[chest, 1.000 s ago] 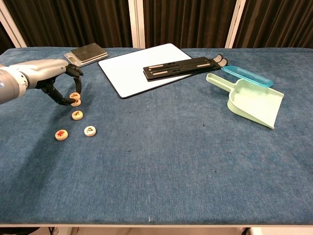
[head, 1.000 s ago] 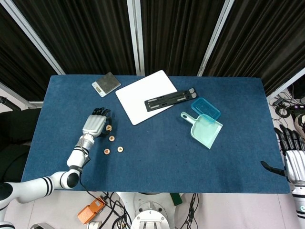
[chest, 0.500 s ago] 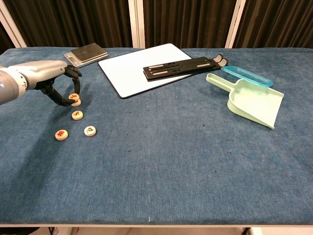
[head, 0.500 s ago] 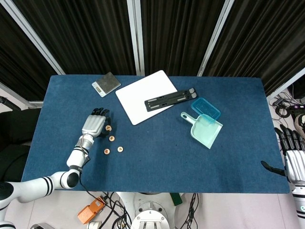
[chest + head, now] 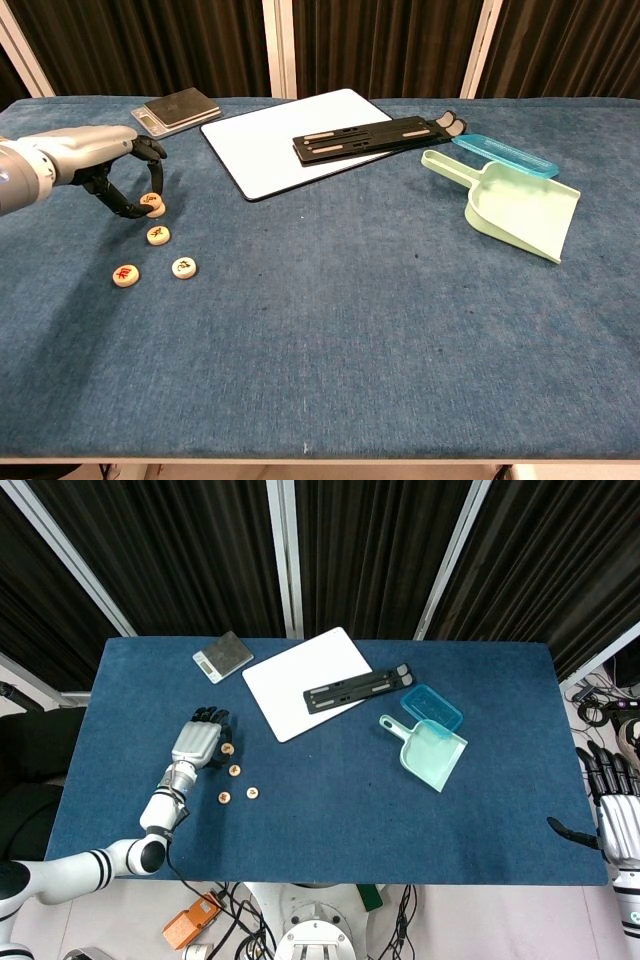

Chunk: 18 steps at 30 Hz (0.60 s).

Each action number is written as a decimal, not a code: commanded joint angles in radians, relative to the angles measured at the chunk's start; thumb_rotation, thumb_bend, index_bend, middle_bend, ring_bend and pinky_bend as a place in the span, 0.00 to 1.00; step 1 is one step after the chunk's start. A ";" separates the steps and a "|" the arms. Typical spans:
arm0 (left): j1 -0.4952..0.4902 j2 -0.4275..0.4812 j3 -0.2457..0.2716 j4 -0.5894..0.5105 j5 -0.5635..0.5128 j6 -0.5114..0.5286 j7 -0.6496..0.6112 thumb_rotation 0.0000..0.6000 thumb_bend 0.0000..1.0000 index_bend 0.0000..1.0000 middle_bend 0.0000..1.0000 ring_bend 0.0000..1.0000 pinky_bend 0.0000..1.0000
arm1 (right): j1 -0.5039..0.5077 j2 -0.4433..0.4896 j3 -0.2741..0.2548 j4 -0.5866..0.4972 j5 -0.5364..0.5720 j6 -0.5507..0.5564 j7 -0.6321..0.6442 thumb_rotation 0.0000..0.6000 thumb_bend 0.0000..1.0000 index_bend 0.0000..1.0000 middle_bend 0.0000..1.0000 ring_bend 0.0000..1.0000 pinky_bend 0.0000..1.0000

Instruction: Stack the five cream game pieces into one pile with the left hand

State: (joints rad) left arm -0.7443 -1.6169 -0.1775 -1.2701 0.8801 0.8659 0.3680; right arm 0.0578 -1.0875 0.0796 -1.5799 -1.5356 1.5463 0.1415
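Observation:
My left hand reaches over the left part of the blue table; in the head view the left hand lies beside the pieces. Its thumb and a finger pinch a cream game piece that sits on top of another piece, so the two form a small pile. Three single cream pieces lie flat nearer the front: one just below the pile, one at the front left, one to its right. My right hand hangs beyond the table's right edge with its fingers apart and nothing in it.
A grey scale stands at the back left. A white board with a black bar stand lies behind centre. A mint dustpan and a blue lid lie at the right.
The left hand has lowered the pinched piece a little, from just above the lower piece down onto it. The three single pieces and the right hand have not moved.

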 commanded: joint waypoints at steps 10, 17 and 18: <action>-0.002 0.004 0.005 -0.004 -0.011 -0.005 0.006 1.00 0.29 0.38 0.07 0.00 0.00 | -0.001 0.001 0.001 -0.003 0.000 0.001 -0.002 1.00 0.16 0.00 0.00 0.00 0.00; 0.004 0.016 0.005 -0.027 -0.002 0.014 0.002 1.00 0.29 0.35 0.06 0.00 0.00 | -0.002 0.003 0.001 -0.004 -0.001 0.004 0.001 1.00 0.16 0.00 0.00 0.00 0.00; 0.009 0.023 0.004 -0.039 0.007 0.027 -0.003 1.00 0.29 0.35 0.06 0.00 0.00 | -0.002 0.003 0.002 -0.004 -0.001 0.004 0.001 1.00 0.16 0.00 0.00 0.00 0.00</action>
State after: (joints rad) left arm -0.7406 -1.6008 -0.1720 -1.2981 0.8776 0.8813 0.3707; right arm 0.0562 -1.0845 0.0813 -1.5835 -1.5369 1.5502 0.1429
